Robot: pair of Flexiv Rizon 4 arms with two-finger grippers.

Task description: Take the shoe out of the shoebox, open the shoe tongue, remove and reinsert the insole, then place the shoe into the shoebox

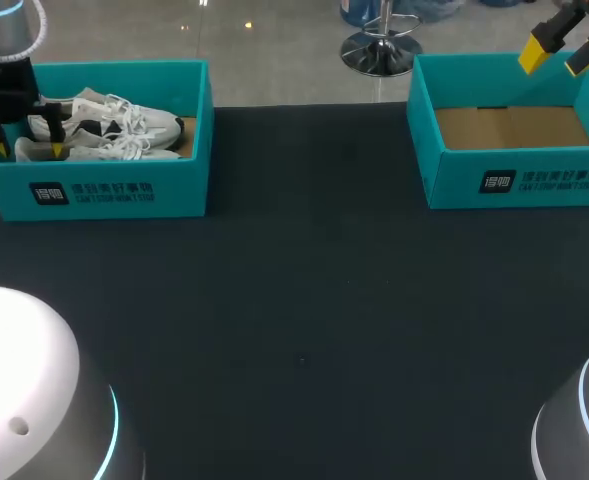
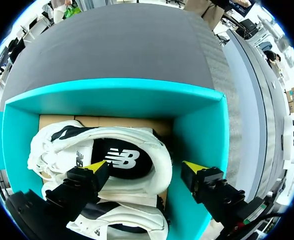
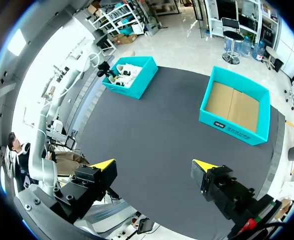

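Hanging inside the left shoebox (image 1: 104,190), the left gripper (image 1: 27,150) has its 2 yellow-tipped fingers spread apart and holds nothing. In the left wrist view, 1 fingertip (image 2: 94,167) sits over the upper of a white shoe (image 2: 122,150) with a dark lining. The other is beside the shoe's heel, close to the box's end wall (image 2: 201,135). A 2nd white shoe (image 2: 122,220) lies touching the first.

Several things could go wrong. Going lower as placed, the finger above the shoe would likely press into it rather than slide beside it. The outer finger could catch the cardboard wall and drag or tip the box. Because the 2 shoes are packed together, closing might pinch both, or snag laces.

The right gripper (image 1: 559,50), also spread and holding nothing, hangs high over the bare table, short of the 2nd, empty shoebox (image 1: 519,180), well apart, so it cannot steady anything.
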